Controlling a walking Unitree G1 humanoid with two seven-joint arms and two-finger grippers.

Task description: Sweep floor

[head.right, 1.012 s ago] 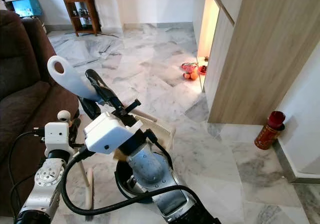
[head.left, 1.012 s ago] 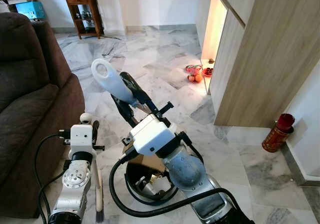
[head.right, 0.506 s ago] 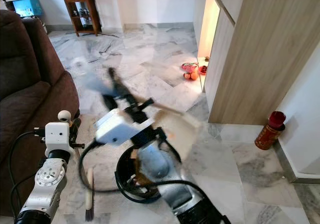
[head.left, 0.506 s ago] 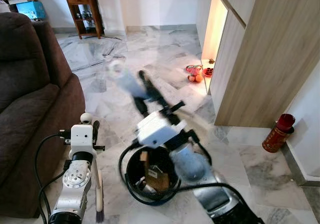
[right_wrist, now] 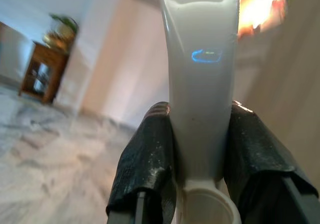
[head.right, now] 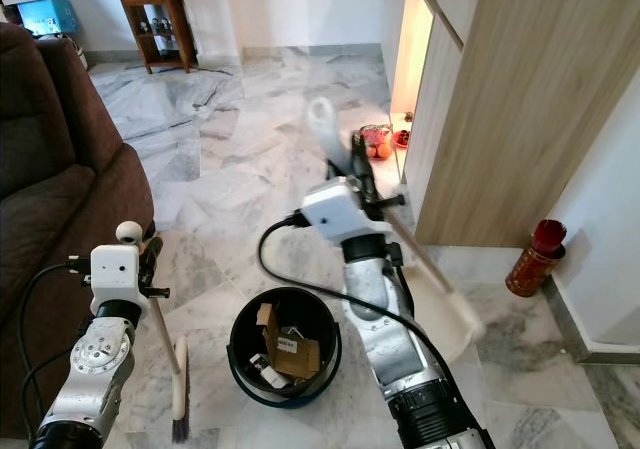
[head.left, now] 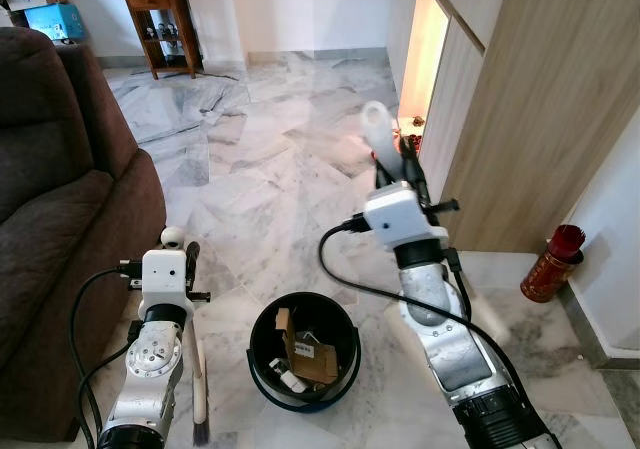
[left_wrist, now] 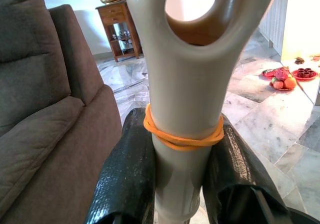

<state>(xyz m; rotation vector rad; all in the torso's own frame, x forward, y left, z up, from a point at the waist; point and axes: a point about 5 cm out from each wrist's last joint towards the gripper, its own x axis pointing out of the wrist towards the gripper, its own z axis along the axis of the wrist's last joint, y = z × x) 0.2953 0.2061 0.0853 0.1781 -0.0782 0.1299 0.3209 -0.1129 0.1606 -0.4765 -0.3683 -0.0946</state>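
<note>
Both tools grip handles: brush (head.right: 180, 384) left, dustpan (head.right: 450, 314) right of bin (head.right: 285, 354)

2 silver, cylindrical arms, each carrying a white box-shaped wrist module and looping black cables. Left arm (head.left: 150, 354): round joint plate with ring of screws. Grippers: 2 long black textured fingers (left_wrist: 125, 179) each.

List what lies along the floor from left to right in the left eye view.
Sofa → brush in the left gripper → bin → dustpan handle in the right gripper → red canister.
</note>
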